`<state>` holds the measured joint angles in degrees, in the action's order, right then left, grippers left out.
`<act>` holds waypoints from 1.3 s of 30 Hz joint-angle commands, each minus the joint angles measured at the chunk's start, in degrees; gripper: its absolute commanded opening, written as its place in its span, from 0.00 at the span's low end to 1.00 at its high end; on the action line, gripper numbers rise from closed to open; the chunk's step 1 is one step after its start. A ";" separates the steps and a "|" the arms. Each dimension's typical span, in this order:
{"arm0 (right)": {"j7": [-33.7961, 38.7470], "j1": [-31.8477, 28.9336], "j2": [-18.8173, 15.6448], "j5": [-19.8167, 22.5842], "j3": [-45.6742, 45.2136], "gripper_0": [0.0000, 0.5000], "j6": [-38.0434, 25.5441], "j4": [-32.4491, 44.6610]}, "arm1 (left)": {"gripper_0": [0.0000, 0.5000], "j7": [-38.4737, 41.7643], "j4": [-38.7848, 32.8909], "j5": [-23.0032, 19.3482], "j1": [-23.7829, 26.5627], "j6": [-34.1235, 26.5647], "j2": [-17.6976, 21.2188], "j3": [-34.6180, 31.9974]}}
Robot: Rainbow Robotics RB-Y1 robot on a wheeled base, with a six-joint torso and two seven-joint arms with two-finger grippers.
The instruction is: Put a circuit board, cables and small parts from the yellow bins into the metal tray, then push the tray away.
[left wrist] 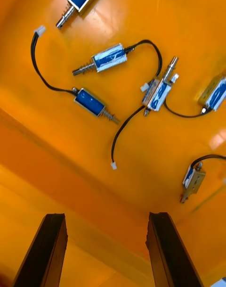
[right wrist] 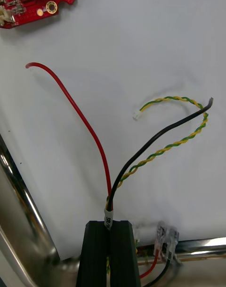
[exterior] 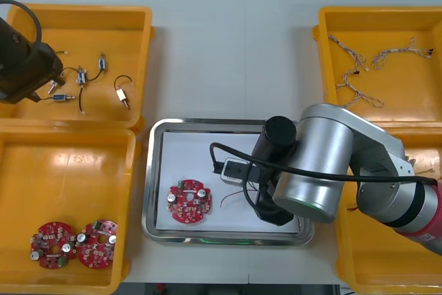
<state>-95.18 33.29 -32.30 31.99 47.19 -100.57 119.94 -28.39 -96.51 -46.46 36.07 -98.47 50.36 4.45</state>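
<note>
The metal tray, white inside, holds one red circuit board, whose edge also shows as the circuit board. My right arm reaches over the tray's right half. My right gripper is shut on a cable bundle of red, black and twisted yellow-green wires, which fan out over the white floor. My left gripper hovers open, with nothing between its fingers, above small metal parts with black leads in the far-left yellow bin.
The near-left bin holds two more circuit boards. Twisted cables lie in the far-right bin. My right arm covers much of the near-right bin. The tray rim runs close beside the right fingers.
</note>
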 commanded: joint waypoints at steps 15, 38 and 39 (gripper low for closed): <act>2.28 -5.34 3.21 -4.13 1.51 0.03 1.61 -0.24 | 1.00 0.71 12.23 0.40 3.92 8.12 2.02 -1.90; 3.24 -4.90 3.12 -6.68 -0.43 1.00 -4.02 5.92 | 1.00 2.82 30.07 2.95 13.76 15.59 -2.72 3.46; 3.16 -4.55 3.03 -6.50 -0.87 1.00 -4.63 6.71 | 1.00 2.55 31.21 3.22 14.29 15.77 -3.16 3.37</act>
<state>-94.07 28.58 -30.21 25.35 47.89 -103.80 122.84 -28.20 -67.76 -44.41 46.05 -83.47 48.91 7.64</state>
